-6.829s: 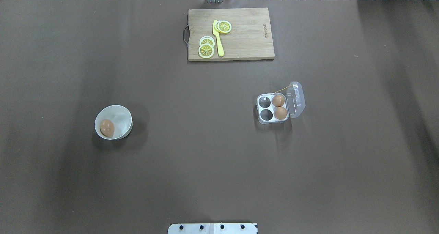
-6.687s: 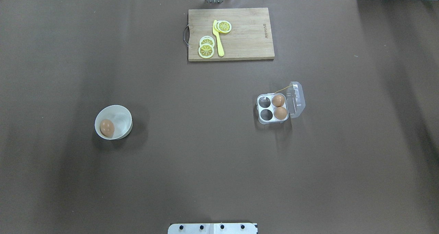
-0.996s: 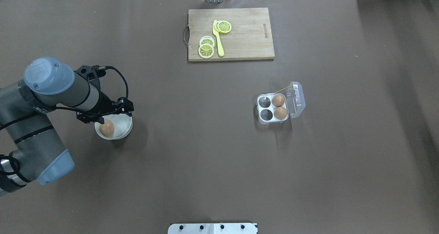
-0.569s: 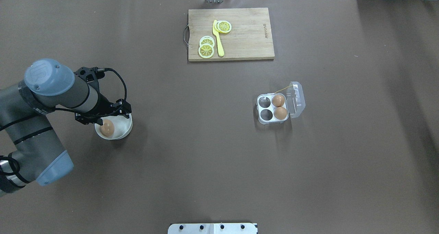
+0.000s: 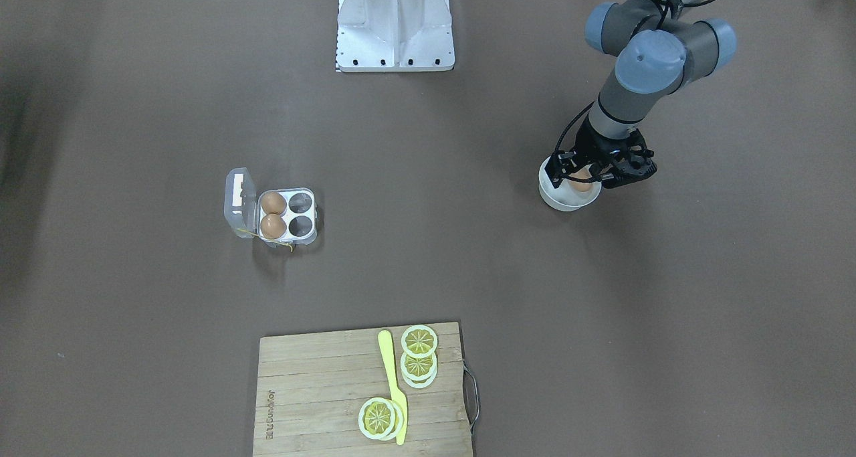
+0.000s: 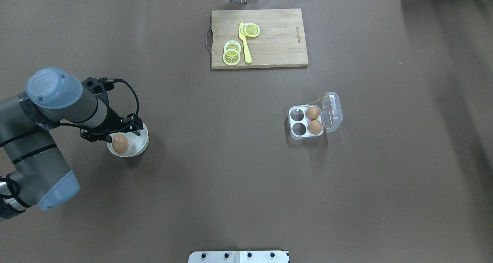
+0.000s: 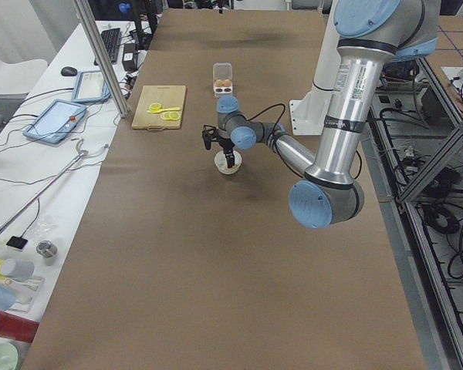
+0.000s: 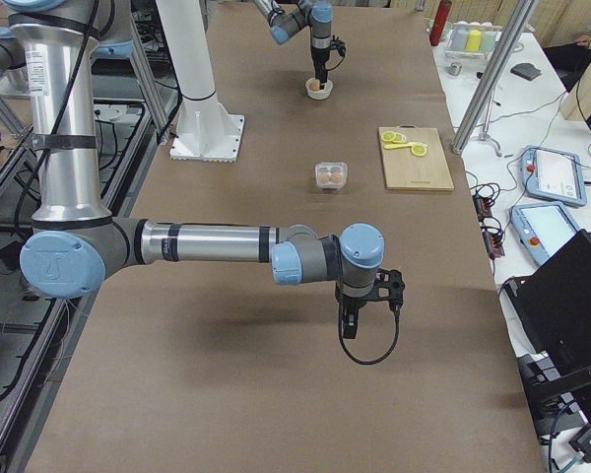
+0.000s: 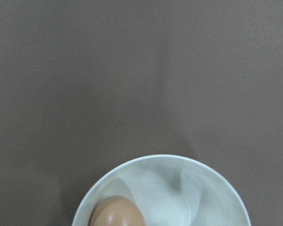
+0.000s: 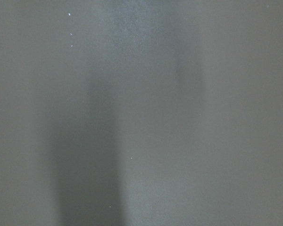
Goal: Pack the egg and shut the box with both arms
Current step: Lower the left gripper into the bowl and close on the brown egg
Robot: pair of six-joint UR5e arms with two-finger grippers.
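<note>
Left gripper — fingertips are visible over the bowl; jaws are open. Egg and bowl beneath it are cut off by the wrist view's lower edge. Right gripper — rendered too small; jaw spacing is left undetermined.

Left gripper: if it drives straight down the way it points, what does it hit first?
Most likely the egg in the white bowl; the left gripper hangs just above it, pointing down. Depth is hard to read, so a finger could touch the bowl's wall first.
</note>
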